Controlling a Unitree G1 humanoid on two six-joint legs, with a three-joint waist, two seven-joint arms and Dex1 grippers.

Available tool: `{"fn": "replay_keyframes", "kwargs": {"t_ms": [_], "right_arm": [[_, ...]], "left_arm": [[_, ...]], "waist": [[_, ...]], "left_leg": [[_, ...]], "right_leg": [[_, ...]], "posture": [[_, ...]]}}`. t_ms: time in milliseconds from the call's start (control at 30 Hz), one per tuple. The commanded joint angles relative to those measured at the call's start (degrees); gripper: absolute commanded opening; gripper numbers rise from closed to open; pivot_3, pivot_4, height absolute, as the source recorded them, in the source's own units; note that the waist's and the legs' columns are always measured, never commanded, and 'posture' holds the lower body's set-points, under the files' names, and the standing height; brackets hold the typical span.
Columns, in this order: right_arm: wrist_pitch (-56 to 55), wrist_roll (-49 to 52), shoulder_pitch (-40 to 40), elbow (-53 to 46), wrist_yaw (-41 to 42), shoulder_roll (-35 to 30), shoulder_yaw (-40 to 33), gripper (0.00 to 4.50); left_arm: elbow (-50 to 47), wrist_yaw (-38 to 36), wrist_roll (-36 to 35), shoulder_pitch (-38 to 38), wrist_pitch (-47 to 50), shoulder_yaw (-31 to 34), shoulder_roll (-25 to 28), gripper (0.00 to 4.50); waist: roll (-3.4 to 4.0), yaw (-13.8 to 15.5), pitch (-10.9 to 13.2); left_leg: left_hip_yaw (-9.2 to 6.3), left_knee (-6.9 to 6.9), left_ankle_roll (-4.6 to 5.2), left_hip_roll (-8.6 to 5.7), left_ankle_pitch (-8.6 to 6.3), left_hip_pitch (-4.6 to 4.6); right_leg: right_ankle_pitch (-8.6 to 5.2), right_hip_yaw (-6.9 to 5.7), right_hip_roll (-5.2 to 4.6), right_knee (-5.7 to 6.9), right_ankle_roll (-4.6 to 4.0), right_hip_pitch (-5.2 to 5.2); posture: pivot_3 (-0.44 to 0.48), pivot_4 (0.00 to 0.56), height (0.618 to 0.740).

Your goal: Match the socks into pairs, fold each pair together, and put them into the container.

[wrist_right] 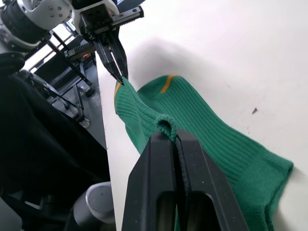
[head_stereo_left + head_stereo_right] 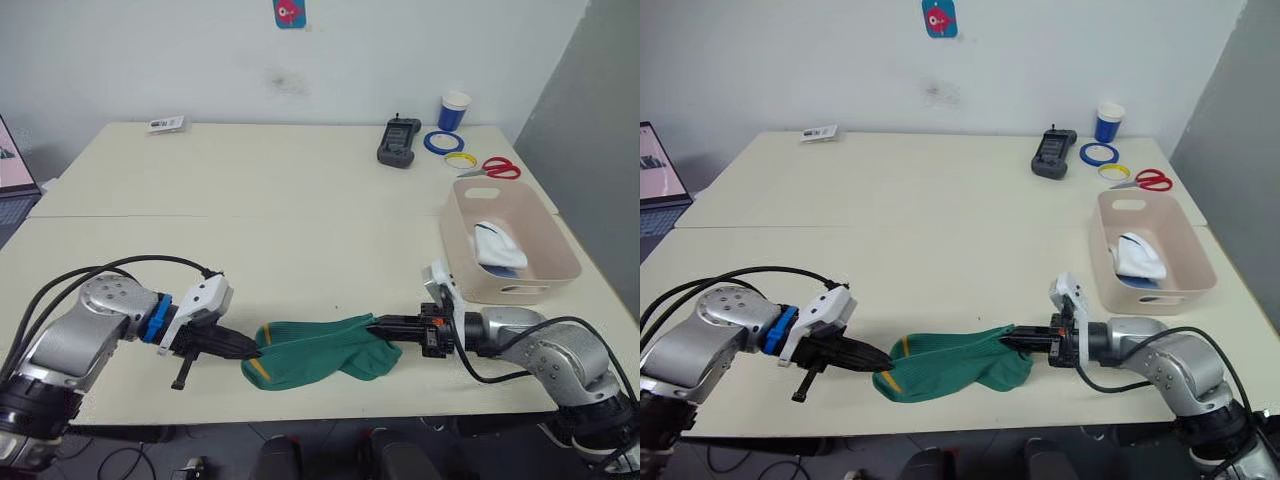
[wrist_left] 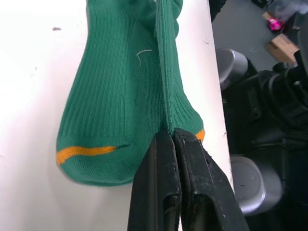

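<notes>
Lower middle of frame: left gripper (image 2: 254, 351) and right gripper (image 2: 377, 325) each pinching opposite ends of the green socks (image 2: 315, 352), pink bin (image 2: 507, 240) off right.

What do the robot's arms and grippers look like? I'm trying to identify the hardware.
Both arms are rounded silver-grey metal segments with black cables looping outside them. The left gripper has a white housing in front of a blue collar. The right gripper has a white bracket and small orange details. Each has two slim, tapering black fingers.
</notes>
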Motion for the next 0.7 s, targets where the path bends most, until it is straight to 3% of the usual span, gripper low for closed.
{"fn": "replay_keyframes", "kwargs": {"t_ms": [33, 267, 700], "right_arm": [[2.23, 2.70, -1.46, -1.82, -0.15, -0.49, -2.42, 0.00], [6.83, 6.49, -2.26, -4.66, -2.34, -0.39, -3.79, 0.00], [3.25, -0.57, -4.44, -0.28, -4.88, 3.29, -0.67, 0.00]], "left_arm": [[-0.58, -2.30, -1.69, -2.36, 2.82, 0.60, 0.80, 0.05], [-1.28, -2.09, -2.70, -6.39, 7.12, 0.39, -0.30, 0.05], [6.47, -1.48, 3.37, -12.31, 4.55, -3.40, -3.35, 0.05]], "waist": [[0.00, 0.05, 0.00], [0.00, 0.05, 0.00], [-0.01, 0.03, 0.00]], "left_leg": [[0.00, 0.00, 0.00, -0.01, 0.00, -0.01], [0.02, 0.01, 0.00, -0.04, 0.00, -0.02], [0.00, 0.01, 0.00, -0.04, 0.00, -0.04]], "right_leg": [[0.00, 0.00, 0.00, -0.01, 0.00, 0.00], [0.00, 0.03, -0.02, -0.03, 0.00, 0.00], [0.00, 0.02, 0.05, -0.03, 0.00, 0.00]], "posture": [[0.000, 0.150, 0.740], [0.000, 0.150, 0.740], [0.000, 0.150, 0.740]]}}
